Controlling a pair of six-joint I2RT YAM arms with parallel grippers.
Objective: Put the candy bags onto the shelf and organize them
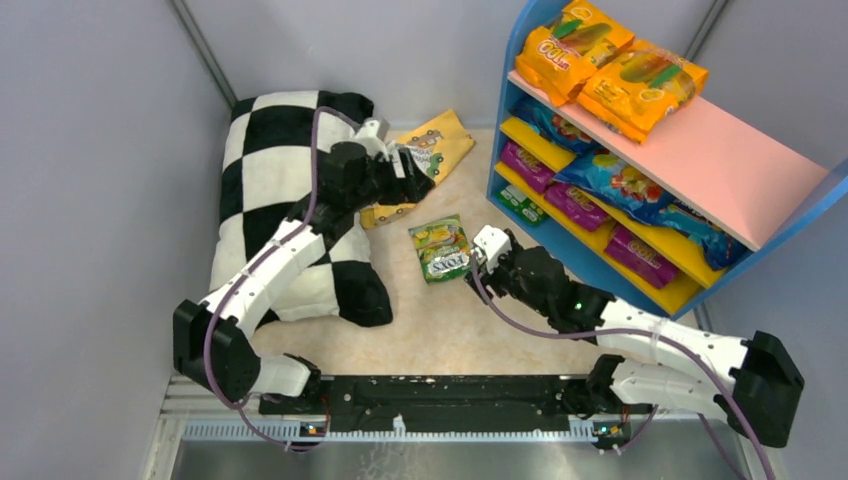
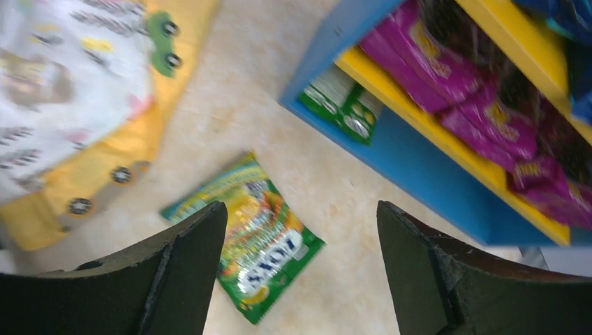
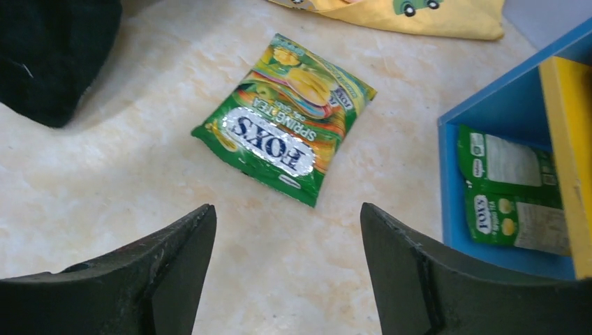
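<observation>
Two arms work a beige table (image 1: pixel 440 335) that carries the items below.

1. Shelf (image 1: pixel 725 170): blue frame, pink top board, yellow lower boards. It stands at the far right of the table.
2. Checkered pillow (image 1: pixel 265 170): black and white, lying at the far left, well apart from the shelf. The left arm reaches across it.
3. Yellow cloth piece (image 1: pixel 445 140): printed with small cars, lying beside the pillow's far right corner.
4. Stocked candy bags:
   - two orange bags (image 1: pixel 640 85) lie on the pink top board, side by side and touching;
   - blue bags (image 1: pixel 615 180) lie on the upper yellow board;
   - purple bags (image 1: pixel 575 205) lie on the lower yellow board;
   - one shelved green bag (image 3: pixel 509 188) lies in the bottom compartment, at its left end.
5. Loose green bag (image 1: pixel 441 248): marked FOXS, lying flat on the table between pillow and shelf, outside the shelf, touched by neither arm.
6. Left gripper (image 1: pixel 410 172): positioned over the near edge of the yellow cloth piece. The wrist view shows its fingers spread wide with nothing between them; the loose green bag lies below on the table.
7. Right gripper (image 1: pixel 490 245): positioned just beside the right edge of the loose green bag. Its fingers are spread and empty; the bag lies ahead of the fingertips, not between them.
</observation>
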